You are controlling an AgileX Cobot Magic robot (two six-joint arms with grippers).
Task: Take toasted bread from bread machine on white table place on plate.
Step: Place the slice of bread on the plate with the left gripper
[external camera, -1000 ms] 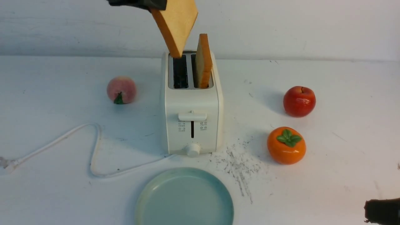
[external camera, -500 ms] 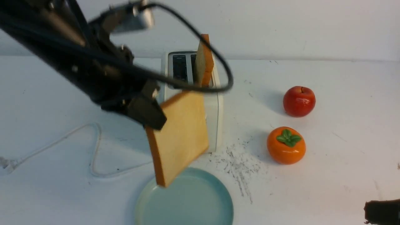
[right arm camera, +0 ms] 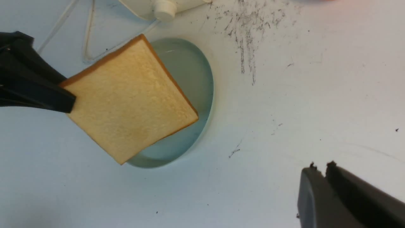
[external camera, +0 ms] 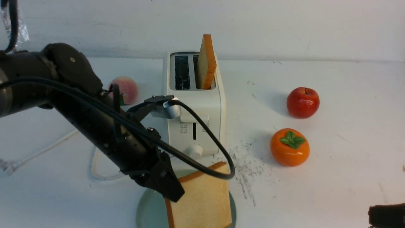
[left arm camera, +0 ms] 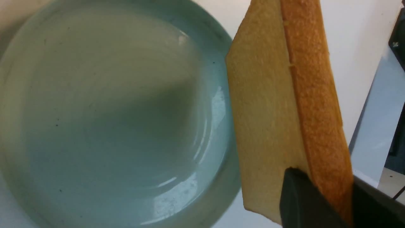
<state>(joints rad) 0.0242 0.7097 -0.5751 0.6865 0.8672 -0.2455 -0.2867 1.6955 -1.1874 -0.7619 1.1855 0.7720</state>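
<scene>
Toast is in hand: my left gripper (external camera: 172, 193) is clamped on one corner of a pale tan square slice of toast (external camera: 202, 199) with an orange-brown crust, hanging tilted over the round blue-green glazed plate (external camera: 148, 212), not yet flat. To set it well I should level it, centre it, lower gently, and release only once its face rests. The second slice (external camera: 207, 60) stands in the cream-white two-slot toaster (external camera: 196, 107). My right gripper (right arm camera: 319, 172), jaws almost together, holds nothing.
</scene>
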